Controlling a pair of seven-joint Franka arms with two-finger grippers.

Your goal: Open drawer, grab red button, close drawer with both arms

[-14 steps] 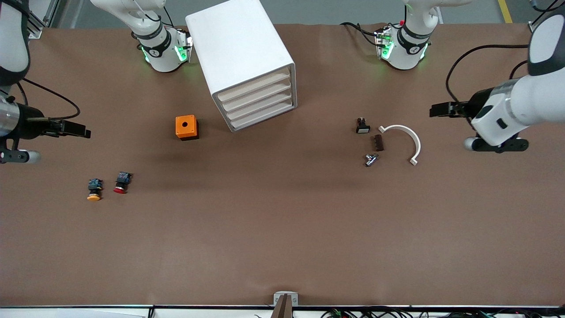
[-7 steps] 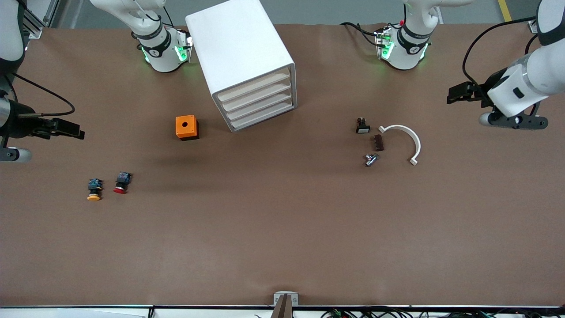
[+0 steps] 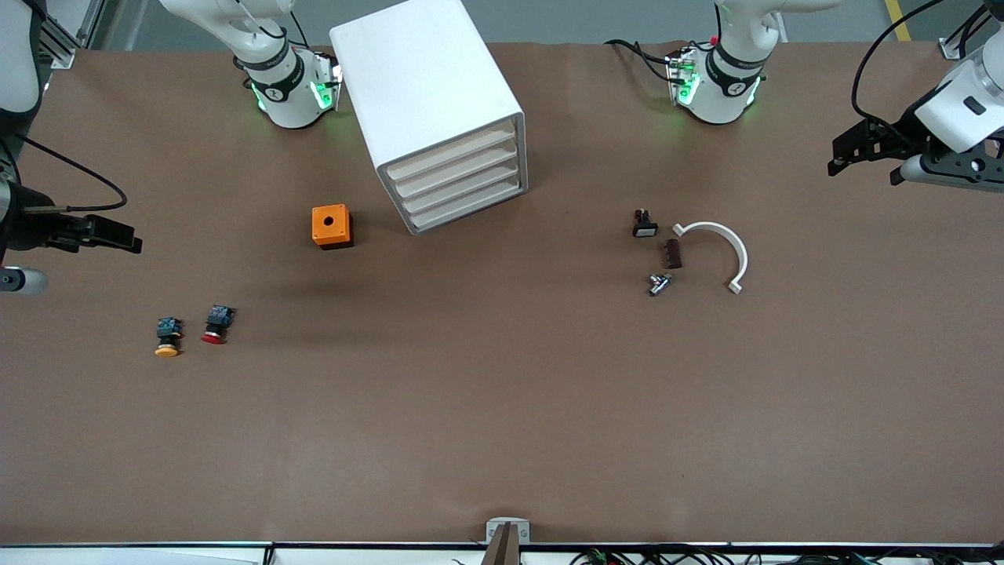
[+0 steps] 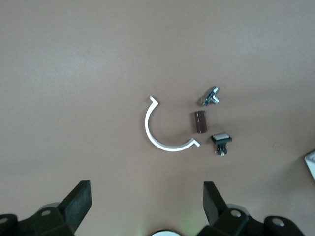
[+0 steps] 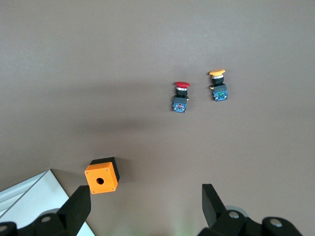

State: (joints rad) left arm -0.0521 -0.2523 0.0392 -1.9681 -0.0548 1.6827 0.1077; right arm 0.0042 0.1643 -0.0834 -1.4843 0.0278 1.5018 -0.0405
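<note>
Item: button [image 3: 214, 325], lying on the surface, red cap toward the front camera. We judge the right end effector [image 3: 118, 234], open and empty, nearer; button sits camera-ward of it. Left end effector [image 3: 851, 149] open, drawing away, well apart.

red-capped button [image 3: 215, 324], lying on table

Even, diffuse overhead light fills the front view, with no glare on the matte brown table [image 3: 502, 408]. The white drawer cabinet [image 3: 427, 102] casts a soft shadow toward the front camera. Green indicator lights glow at both arm bases. Both wrist views look dimmer and slightly soft.
</note>
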